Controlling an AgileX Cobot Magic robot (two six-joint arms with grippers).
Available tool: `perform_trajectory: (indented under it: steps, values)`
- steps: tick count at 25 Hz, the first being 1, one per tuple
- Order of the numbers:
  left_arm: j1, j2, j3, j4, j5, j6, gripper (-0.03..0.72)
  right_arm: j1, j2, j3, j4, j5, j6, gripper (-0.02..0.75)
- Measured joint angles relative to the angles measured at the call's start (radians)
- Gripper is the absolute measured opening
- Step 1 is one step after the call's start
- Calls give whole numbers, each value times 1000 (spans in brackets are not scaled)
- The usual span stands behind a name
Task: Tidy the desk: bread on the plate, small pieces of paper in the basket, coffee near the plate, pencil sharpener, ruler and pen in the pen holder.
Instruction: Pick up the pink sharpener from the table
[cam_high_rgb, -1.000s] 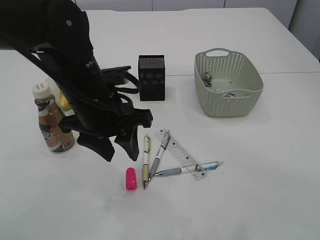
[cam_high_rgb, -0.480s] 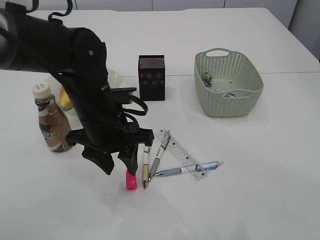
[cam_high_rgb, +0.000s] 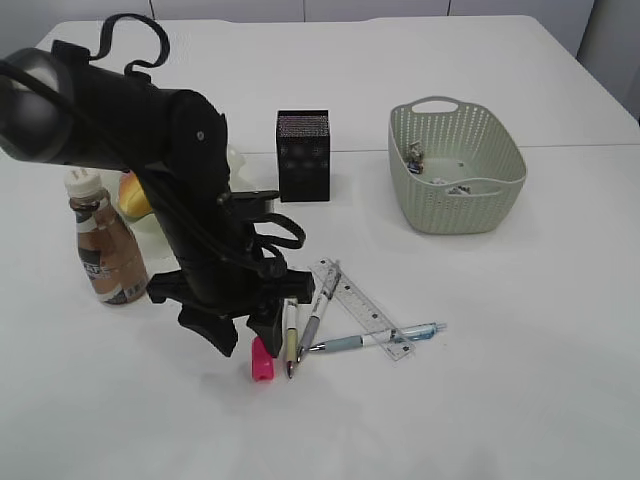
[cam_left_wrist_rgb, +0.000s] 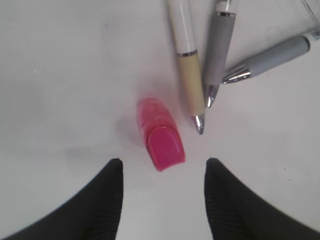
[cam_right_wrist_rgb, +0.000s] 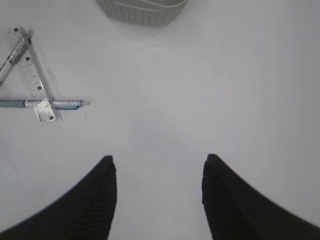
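The pink pencil sharpener (cam_high_rgb: 262, 358) (cam_left_wrist_rgb: 160, 134) lies on the white table. My left gripper (cam_high_rgb: 248, 338) (cam_left_wrist_rgb: 163, 162) hangs open just above it, a fingertip on either side of its near end, not touching. Three pens (cam_high_rgb: 292, 325) (cam_left_wrist_rgb: 187, 75) and the clear ruler (cam_high_rgb: 358, 306) (cam_right_wrist_rgb: 32, 75) lie crossed just right of it. The black pen holder (cam_high_rgb: 303, 155) stands behind. My right gripper (cam_right_wrist_rgb: 159, 160) is open over bare table. The coffee (cam_high_rgb: 105, 240) stands at left beside the bread (cam_high_rgb: 132, 195) on the plate (cam_high_rgb: 233, 157), the bread partly hidden by the arm.
The sage-green basket (cam_high_rgb: 455, 165) (cam_right_wrist_rgb: 142, 10) stands at the back right with small paper scraps (cam_high_rgb: 413, 153) inside. The left arm (cam_high_rgb: 150, 130) looms over the left half of the table.
My left arm has come down, bringing its open fingers to just over the pink sharpener. Nothing on the table has moved.
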Motion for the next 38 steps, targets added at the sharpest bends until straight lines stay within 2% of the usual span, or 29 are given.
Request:
perform_trajectory:
  steps: [38]
  values:
    - [0,97,-4,-35,-89,46,379,0,-34,0,0,0,0,433]
